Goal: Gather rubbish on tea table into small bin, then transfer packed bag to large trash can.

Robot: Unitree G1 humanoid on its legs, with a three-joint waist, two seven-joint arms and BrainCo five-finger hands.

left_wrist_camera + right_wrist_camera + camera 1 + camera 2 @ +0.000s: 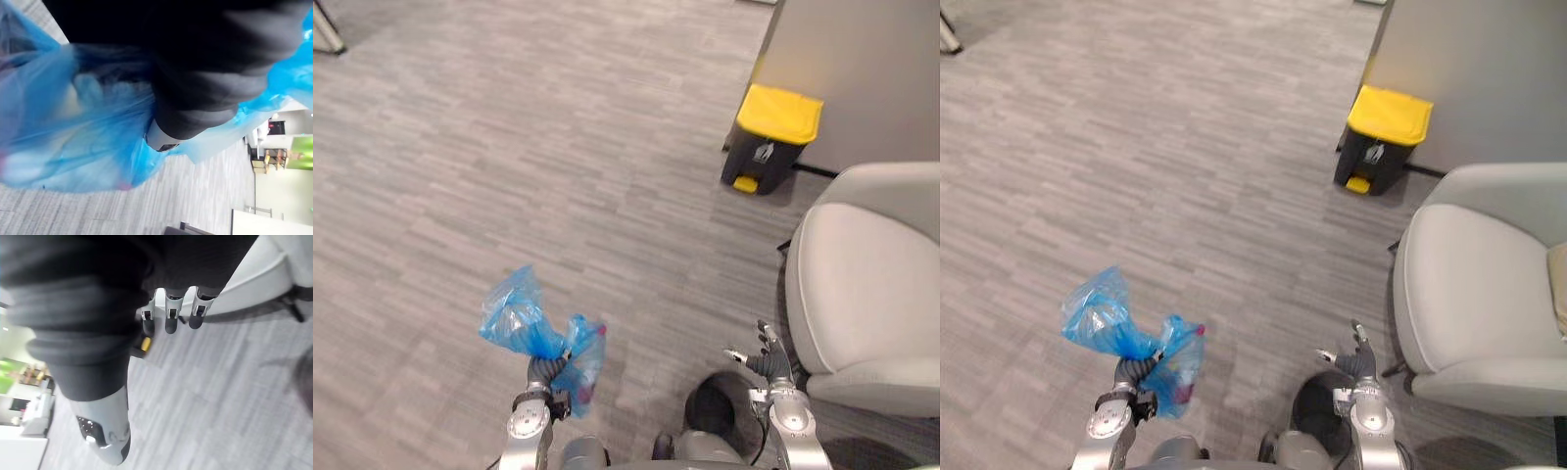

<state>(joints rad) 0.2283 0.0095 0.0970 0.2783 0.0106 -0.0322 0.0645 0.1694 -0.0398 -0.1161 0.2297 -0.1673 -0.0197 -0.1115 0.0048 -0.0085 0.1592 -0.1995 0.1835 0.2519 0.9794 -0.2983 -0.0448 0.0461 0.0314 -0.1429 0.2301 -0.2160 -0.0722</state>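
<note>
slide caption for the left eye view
Left hand grips a crumpled blue plastic bag over grey carpet; right hand open; yellow-lidded dark pedal bin ahead, pale grey armchair at right.

Silver-grey arms [527, 433]; dark ribbed covers [73, 298]; dark-tipped silver fingers [171, 308].

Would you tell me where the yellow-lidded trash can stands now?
The trash can stands upper right in both eye views, against the grey wall, beyond the white chair.

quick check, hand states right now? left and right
Left hand: shut on the blue bag, gripped at its bunched neck.
Right hand: open, fingers relaxed, holding nothing.
</note>
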